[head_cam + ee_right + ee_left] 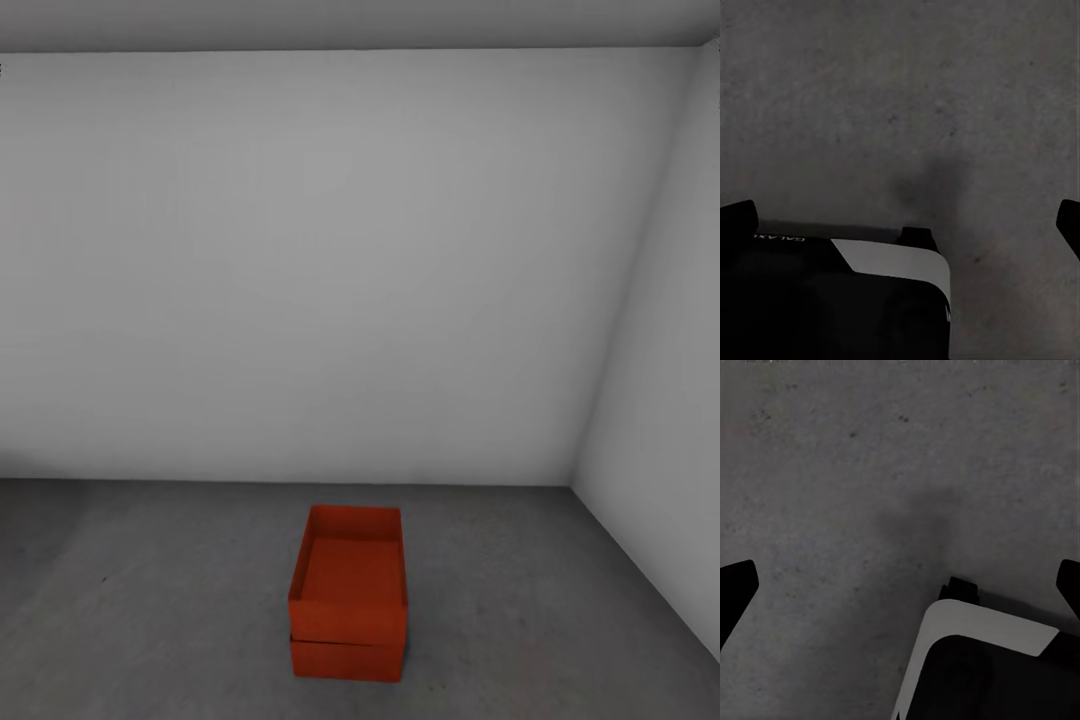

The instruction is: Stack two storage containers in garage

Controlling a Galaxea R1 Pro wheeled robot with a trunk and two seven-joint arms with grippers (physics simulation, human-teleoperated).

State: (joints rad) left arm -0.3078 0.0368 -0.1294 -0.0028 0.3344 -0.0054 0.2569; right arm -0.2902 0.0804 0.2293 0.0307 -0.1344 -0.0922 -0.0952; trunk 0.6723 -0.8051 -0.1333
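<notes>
Top box: sitting open side up on the lower box, its walls lining up closely with the one beneath, a thin seam showing between the two at the front.
Lower box: resting on the floor, only its front wall showing as a band under the top box.
Stack's place: standing in the garage near the back wall, closer to the right wall than to the left side of the room; neither claw is appearing beside it in the head view, so its place relative to them cannot be told.
Left claw: pointing down at bare speckled floor, its two dark fingertips peeking in at opposite edges of the wrist view, set wide apart and holding nothing.
Right claw: likewise facing plain concrete, fingertips sitting far apart at the picture's edges, nothing between them.
Robot base: showing as a white and black part just beside each claw, below it, casting a soft shadow on the floor.
</notes>
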